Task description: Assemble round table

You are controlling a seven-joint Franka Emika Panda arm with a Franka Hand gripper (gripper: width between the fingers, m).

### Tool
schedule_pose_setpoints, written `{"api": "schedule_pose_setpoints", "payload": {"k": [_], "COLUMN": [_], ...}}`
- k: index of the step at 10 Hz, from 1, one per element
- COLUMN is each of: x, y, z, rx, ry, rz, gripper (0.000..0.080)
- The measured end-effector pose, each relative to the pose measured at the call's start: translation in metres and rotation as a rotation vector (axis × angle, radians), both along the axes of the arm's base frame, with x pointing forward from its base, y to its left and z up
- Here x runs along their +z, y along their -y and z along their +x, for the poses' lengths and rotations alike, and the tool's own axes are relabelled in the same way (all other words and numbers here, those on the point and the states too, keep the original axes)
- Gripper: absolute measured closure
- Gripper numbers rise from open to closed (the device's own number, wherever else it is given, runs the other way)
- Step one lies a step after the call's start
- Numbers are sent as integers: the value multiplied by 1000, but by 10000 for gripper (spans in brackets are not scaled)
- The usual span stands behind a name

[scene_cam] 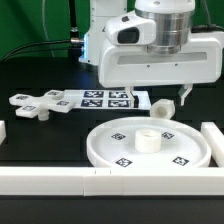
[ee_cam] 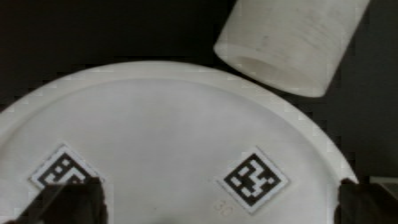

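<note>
The large rimmed disc (scene_cam: 120, 150) lies flat on the black table at the front, its central hub (scene_cam: 148, 138) pointing up. In the wrist view the disc (ee_cam: 169, 130) fills the lower part and shows two square tags. The short cylinder post (scene_cam: 160, 105) lies on the table just beyond the disc's far rim; the wrist view also shows the post (ee_cam: 294, 45). The flat cross-shaped piece (scene_cam: 35, 104) lies at the exterior view's left. My gripper (scene_cam: 170, 98) hangs above the disc's far edge, near the post. The gripper (ee_cam: 222, 205) is open wide and empty, fingers (ee_cam: 71, 205) apart over the disc.
The marker board (scene_cam: 105, 98) lies behind the disc, in the middle. Long white bars edge the table at the front (scene_cam: 50, 180) and at the exterior view's right (scene_cam: 212, 140). The arm's white body (scene_cam: 150, 60) hangs over the back of the table.
</note>
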State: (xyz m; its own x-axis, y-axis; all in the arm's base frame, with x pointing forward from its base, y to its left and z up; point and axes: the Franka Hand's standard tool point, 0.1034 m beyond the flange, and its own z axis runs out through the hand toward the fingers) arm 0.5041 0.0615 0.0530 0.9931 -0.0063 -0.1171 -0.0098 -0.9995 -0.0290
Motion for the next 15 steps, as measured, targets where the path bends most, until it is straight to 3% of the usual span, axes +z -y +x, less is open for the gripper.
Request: {"api": "schedule_pose_setpoints", "payload": {"k": [2, 4, 6, 9, 15], "x": [-1, -6, -9, -9, -18], "y": [-3, 0, 0, 0, 7], "z": [-1, -11, -12, -15, -22], "rx": [-150, -450, -585, -568, -450], "ry": [-8, -52, -59, -92, -405], "rz": [4, 30, 56, 57, 119], "gripper": [150, 150, 150, 150, 150]}}
